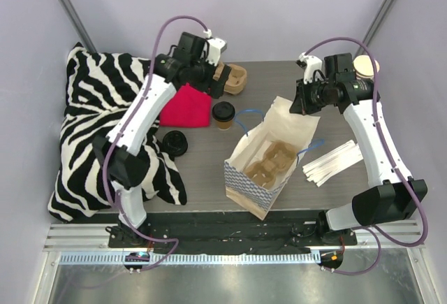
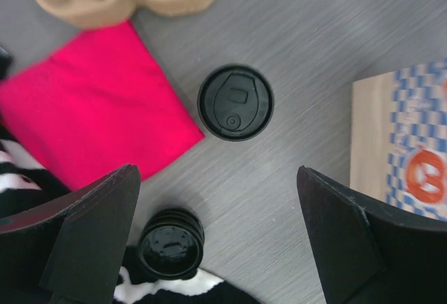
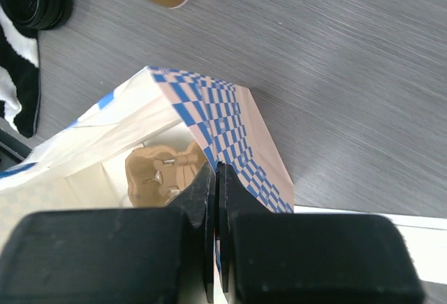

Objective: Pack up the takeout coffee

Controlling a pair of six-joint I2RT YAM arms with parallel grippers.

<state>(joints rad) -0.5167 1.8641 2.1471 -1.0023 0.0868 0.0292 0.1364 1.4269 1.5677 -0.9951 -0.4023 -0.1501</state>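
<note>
While the takeout coffee (image 2: 235, 103) stands upright on the worktop (image 2: 335, 31) beside a red cloth (image 2: 91, 101), the left gripper (image 2: 216, 178) hangs above it, jaws wide and empty; the right gripper (image 3: 216, 178) pinches the rim of the checkered paper bag (image 3: 230, 126).

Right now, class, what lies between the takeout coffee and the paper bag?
Nothing. The left wrist view shows only bare grey table between the takeout coffee and the paper bag.
</note>
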